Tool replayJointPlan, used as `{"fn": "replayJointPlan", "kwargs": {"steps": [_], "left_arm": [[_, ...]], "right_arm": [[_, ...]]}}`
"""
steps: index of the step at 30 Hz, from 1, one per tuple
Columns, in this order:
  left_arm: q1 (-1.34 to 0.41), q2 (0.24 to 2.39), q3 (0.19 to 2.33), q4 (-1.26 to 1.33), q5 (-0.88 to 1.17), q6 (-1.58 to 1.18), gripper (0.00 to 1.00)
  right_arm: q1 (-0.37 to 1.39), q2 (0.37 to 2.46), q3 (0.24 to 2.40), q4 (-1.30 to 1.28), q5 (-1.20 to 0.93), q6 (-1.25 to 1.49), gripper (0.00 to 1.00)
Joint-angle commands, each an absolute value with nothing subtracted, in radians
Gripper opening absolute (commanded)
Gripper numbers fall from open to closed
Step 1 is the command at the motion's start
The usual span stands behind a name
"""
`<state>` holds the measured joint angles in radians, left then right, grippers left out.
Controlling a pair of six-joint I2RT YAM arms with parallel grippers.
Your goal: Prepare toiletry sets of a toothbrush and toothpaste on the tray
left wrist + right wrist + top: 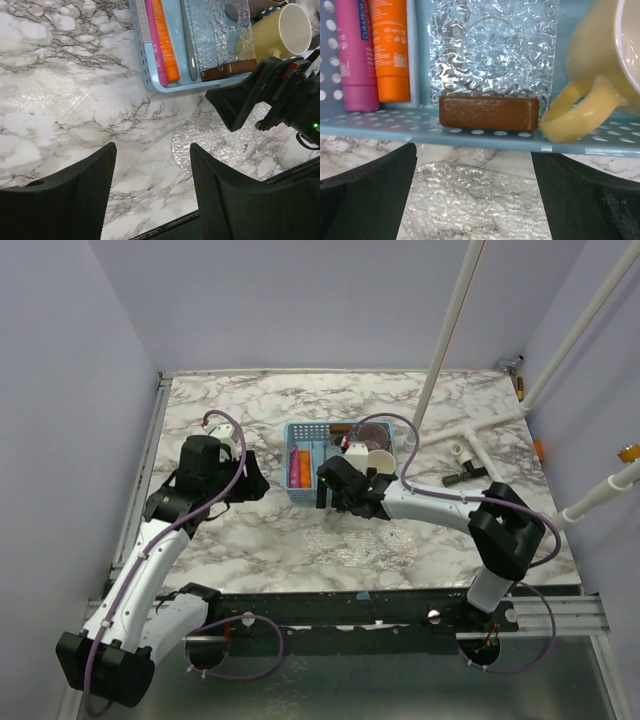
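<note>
Inside the tray, orange and pink toothpaste lie side by side, the toothbrush just beside them: one set looks done, and I spot only one brush. The left gripper hangs spread and empty over the marble table; the right gripper, spread wide, faces the tray's near wall.

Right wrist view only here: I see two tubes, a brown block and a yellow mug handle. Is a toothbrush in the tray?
Observer: Yes. The left wrist view shows the toothbrush lying in the tray, right beside the orange toothpaste.
Operator: Where is the left gripper?
Observer: The left gripper hangs open and empty over bare marble, left of the tray in the top view.
Operator: Any other mugs around?
Observer: A darker mug stands just beyond the yellow mug.
</note>
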<state>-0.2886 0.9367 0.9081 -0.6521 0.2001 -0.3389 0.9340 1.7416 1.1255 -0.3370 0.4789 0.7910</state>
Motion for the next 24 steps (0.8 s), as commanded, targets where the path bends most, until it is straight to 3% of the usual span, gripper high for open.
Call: {"fn": "replayJointPlan", "kwargs": {"steps": [1,13,24], "left_arm": [[-0.291,0.882,0.894,-0.63,0.155,-0.349,0.62],[-0.291,0.809,0.887,-0.623,0.152,-0.353,0.63],[-0.291,0.775,0.881,-0.616,0.172,-0.356,0.64]], "right_arm": [[0.929,1.632,1.083,-0.329,0.408,0.76,1.0],[0.931,1.394,0.894,-0.443,0.377,0.785,1.0],[1.008,1.361,0.794,-0.464,0.445,0.896,1.0]]}}
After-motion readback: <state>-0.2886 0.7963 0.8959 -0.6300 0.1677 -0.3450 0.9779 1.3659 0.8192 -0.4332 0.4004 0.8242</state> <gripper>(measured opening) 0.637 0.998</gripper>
